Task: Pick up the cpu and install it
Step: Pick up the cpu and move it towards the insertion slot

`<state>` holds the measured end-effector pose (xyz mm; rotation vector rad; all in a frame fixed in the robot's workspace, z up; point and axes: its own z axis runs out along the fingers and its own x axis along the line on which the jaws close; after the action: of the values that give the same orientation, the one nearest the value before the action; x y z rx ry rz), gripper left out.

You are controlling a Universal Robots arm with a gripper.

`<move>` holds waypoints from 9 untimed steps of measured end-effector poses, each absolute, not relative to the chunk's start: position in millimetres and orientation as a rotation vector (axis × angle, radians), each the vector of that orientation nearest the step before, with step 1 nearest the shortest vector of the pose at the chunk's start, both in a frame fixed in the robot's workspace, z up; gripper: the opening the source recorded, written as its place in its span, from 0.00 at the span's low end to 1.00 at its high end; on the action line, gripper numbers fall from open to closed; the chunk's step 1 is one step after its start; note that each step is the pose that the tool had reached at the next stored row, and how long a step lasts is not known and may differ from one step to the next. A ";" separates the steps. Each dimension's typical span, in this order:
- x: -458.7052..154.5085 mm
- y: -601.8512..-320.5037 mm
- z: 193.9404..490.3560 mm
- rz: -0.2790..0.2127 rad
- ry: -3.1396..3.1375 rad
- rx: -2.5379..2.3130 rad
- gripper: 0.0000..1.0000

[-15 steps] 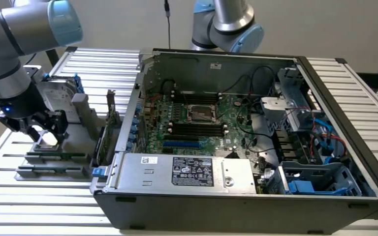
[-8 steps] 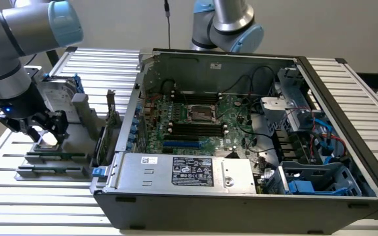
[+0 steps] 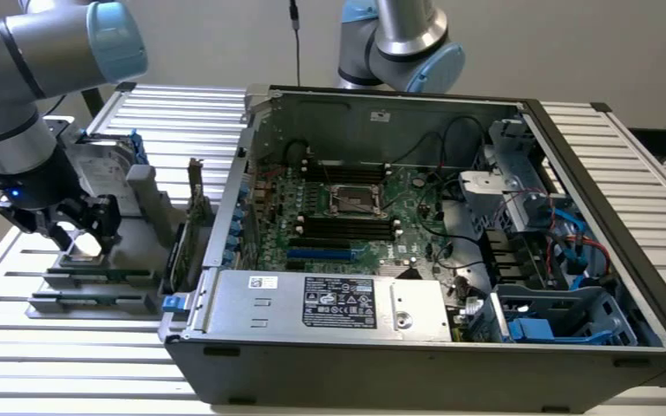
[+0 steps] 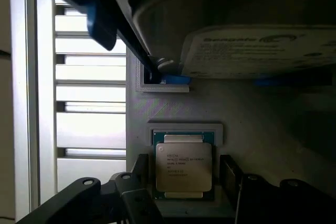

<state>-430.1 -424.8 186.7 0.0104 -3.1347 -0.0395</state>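
Two fingers (image 4: pixel 231 174) spread wide | my gripper (image 3: pixel 82 245) open, astride the cpu (image 4: pixel 184 166) | cpu flat in grey holder (image 4: pixel 257 124)

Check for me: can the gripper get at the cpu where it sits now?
Probably yes. The gripper hangs open right above the cpu, with one of its fingers on each side of the chip. Nothing lies on top of it, and the hard drive sits apart from it.
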 end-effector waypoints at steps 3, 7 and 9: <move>-430.1 -424.3 186.6 -0.036 -3.135 0.010 0.65; -430.1 -423.5 186.5 -0.032 -3.135 0.010 0.65; -430.1 -423.1 186.5 -0.030 -3.136 0.010 0.65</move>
<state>-430.1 -423.1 186.5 0.0104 -3.1357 -0.0301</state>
